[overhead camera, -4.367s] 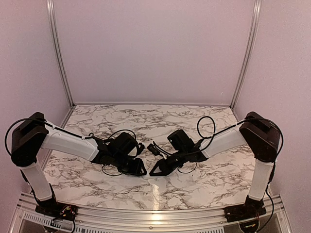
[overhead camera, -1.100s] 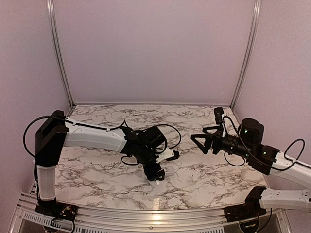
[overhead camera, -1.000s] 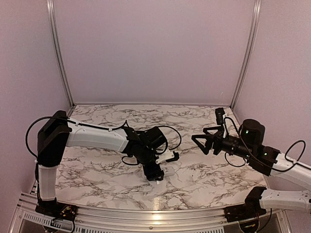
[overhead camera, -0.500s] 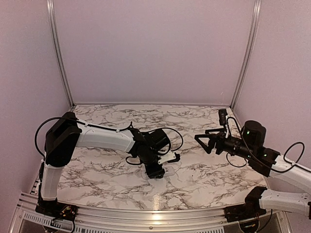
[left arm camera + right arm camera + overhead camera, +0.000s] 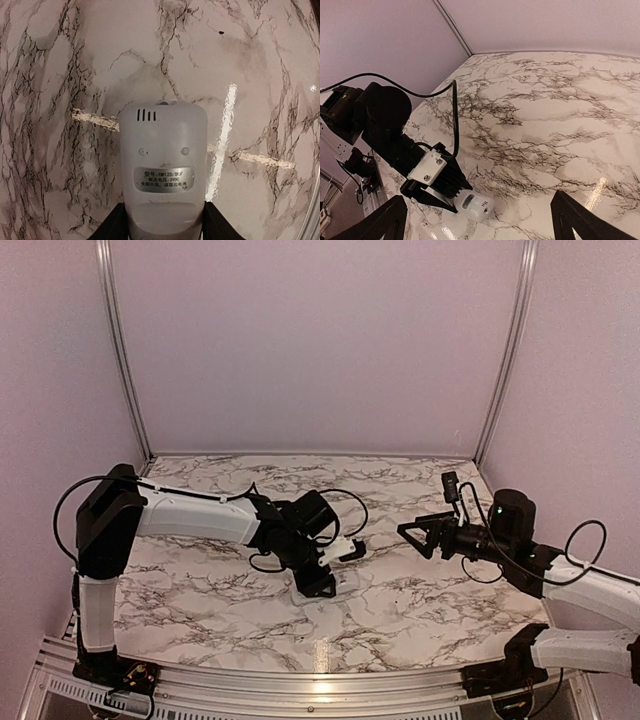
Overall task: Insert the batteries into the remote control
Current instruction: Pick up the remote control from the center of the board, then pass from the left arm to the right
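The remote control point(image 5: 164, 160) is a white handset lying back side up on the marble table point(image 5: 260, 90), its silver label and small vent slots showing. My left gripper point(image 5: 330, 583) reaches down at the table's middle, its black fingers point(image 5: 116, 226) pressed against both long sides of the remote's near end. The remote's free end point(image 5: 476, 205) sticks out past the fingers toward the right side of the table. My right gripper point(image 5: 414, 533) hovers above the table's right side, open and holding nothing, pointing toward the left gripper. The batteries are out of view.
Pale walls and aluminium posts point(image 5: 118, 350) close in the table on three sides. A black cable point(image 5: 454, 115) loops off the left wrist. A small dark speck point(image 5: 220, 33) lies on the marble beyond the remote. The metal rail point(image 5: 300, 685) runs along the near edge.
The left jaws have narrowed onto the remote's sides, and the left wrist has shifted slightly. The right arm has drifted a little, still open.
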### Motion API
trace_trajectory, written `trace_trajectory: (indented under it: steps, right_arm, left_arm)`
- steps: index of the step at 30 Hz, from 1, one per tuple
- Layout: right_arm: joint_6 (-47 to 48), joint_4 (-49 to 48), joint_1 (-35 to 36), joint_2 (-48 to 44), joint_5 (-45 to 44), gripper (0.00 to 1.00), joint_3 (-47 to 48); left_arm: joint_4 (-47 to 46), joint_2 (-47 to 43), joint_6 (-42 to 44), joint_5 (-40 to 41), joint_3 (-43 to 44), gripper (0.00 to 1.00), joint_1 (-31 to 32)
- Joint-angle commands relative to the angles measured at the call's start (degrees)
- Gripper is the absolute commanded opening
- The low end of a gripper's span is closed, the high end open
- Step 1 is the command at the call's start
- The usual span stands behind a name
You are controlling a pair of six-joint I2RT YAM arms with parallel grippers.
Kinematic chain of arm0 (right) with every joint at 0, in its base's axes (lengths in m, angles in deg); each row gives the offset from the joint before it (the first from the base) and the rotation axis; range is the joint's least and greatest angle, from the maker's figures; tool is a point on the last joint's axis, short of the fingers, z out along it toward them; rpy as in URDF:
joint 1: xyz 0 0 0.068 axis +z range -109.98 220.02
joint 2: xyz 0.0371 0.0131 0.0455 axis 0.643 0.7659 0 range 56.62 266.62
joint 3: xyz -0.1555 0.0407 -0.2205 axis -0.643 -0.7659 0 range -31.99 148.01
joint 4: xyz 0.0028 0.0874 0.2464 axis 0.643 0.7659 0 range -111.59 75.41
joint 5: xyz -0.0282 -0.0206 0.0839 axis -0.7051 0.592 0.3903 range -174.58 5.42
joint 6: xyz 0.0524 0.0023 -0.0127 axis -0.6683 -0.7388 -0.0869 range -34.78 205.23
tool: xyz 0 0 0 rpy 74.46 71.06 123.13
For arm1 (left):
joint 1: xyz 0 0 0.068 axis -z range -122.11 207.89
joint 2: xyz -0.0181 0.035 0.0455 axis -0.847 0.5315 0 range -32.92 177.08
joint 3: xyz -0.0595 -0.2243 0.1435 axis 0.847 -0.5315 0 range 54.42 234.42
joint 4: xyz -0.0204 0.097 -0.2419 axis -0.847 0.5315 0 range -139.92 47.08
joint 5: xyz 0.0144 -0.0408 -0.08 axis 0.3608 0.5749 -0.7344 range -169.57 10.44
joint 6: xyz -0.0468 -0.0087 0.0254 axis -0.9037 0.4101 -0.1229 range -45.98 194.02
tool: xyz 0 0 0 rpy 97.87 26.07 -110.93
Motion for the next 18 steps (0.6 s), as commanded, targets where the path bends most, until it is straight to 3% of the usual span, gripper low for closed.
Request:
trace_trajectory:
  steps: [1,10,18]
  right_arm:
    - [0.4,-3.9,-0.6,2.7,6.0,0.99,3.2]
    - [-1.9,-19.7,0.2,3.5,20.0,0.89,5.7]
    - [2.7,-19.4,9.2,8.0,21.7,0.86,12.8]
  left_arm:
    - [-11.9,-12.4,-2.7,-8.0,-5.2,0.27,-1.3]
    - [-33.0,-27.1,-9.0,-20.5,-16.1,0.27,-3.4]
    - [-49.8,-31.9,-15.1,-26.9,-22.9,0.27,-3.5]
